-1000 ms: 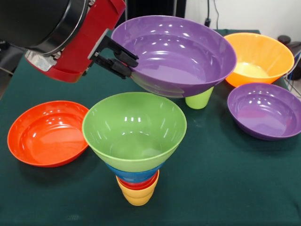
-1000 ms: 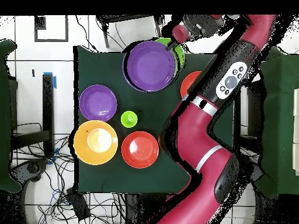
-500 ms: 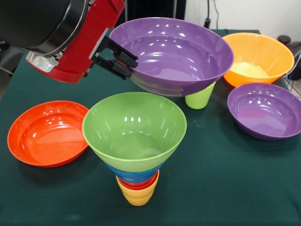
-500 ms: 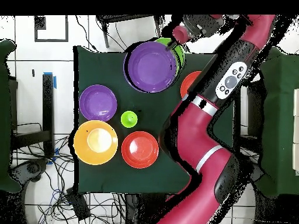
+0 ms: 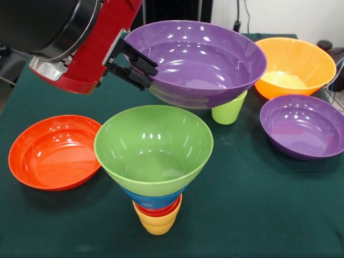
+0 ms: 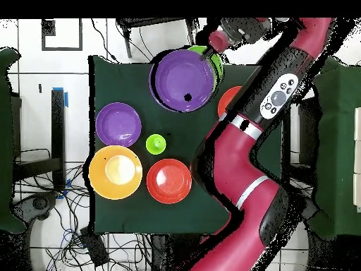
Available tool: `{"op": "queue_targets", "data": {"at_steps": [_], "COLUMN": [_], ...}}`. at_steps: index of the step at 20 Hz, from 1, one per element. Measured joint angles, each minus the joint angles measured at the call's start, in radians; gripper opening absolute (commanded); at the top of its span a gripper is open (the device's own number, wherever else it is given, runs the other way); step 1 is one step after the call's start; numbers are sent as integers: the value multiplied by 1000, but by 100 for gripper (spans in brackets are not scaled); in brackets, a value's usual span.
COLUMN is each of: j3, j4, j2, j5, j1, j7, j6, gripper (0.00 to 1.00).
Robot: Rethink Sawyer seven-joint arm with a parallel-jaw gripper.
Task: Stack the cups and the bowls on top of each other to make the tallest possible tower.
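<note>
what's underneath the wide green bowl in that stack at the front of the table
Under the wide glossy green plastic bowl sit a small blue bowl, a red cup and a yellow cup, nested; only the rims of the blue and red ones show.

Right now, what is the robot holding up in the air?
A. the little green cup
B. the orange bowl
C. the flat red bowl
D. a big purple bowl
D: the gripper pinches the rim of the big purple bowl, with its jaws closed on the edge, and the bowl hangs above the table behind the green bowl that tops the tower.
</note>
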Motion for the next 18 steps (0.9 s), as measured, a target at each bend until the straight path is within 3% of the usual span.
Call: {"op": "queue_targets", "data": {"at_steps": [9,18], "j3": [57,93], "j4": [-6,-7], "j2": [2,2], "j5": [-94,-136], "j1": [1,2], "j7": [-35,-41], "j6": [0,0], "gripper": [0,0]}}
